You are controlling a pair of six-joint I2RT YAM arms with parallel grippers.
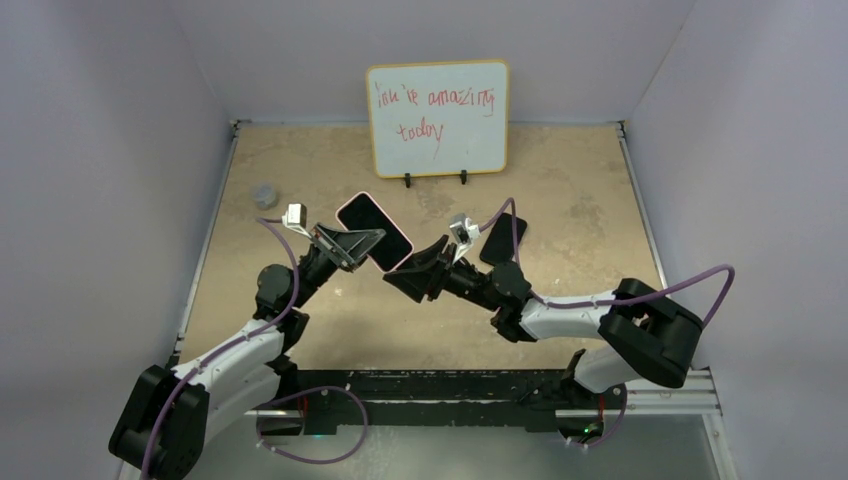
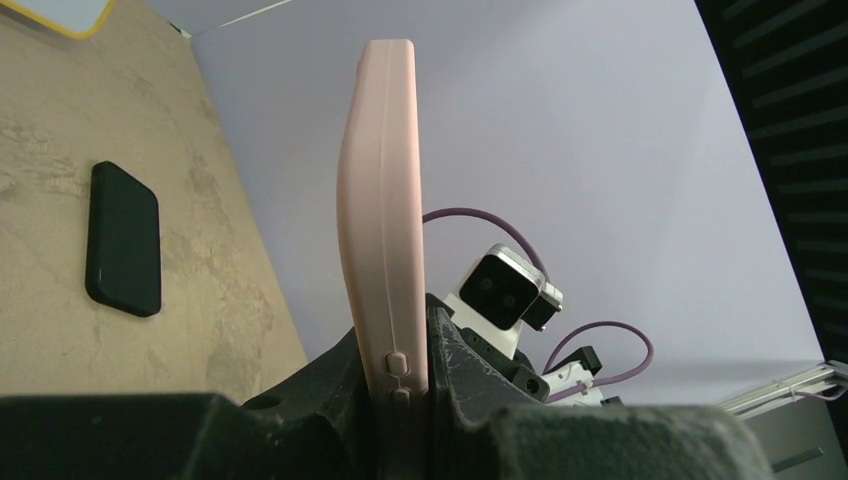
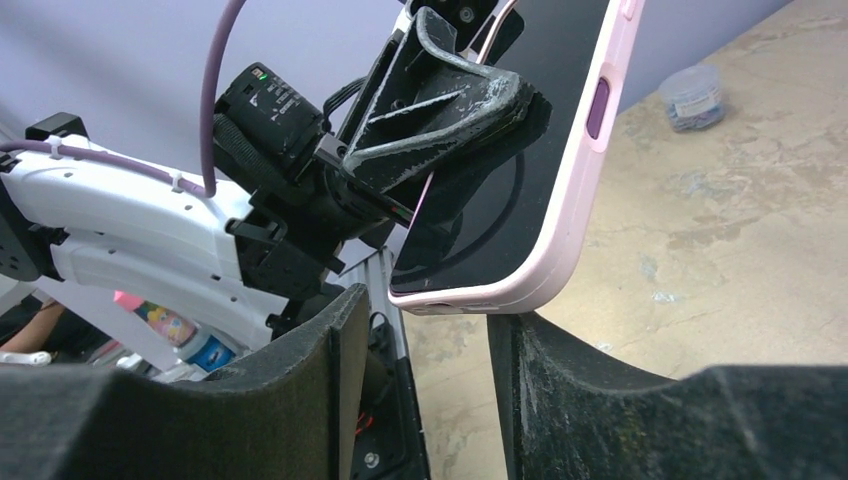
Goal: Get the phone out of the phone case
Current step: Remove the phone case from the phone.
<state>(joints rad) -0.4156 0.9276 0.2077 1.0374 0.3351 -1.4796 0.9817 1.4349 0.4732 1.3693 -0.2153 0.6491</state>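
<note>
Phone is not yet out of its pink case, which is held up over the counter's middle. Left fingers are closed on the case; right fingers stand open at its lower corner. Separating remains.

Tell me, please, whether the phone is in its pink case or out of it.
In. The right wrist view shows the phone with its dark screen seated inside the pink case rim, both clamped by the left gripper.
</note>
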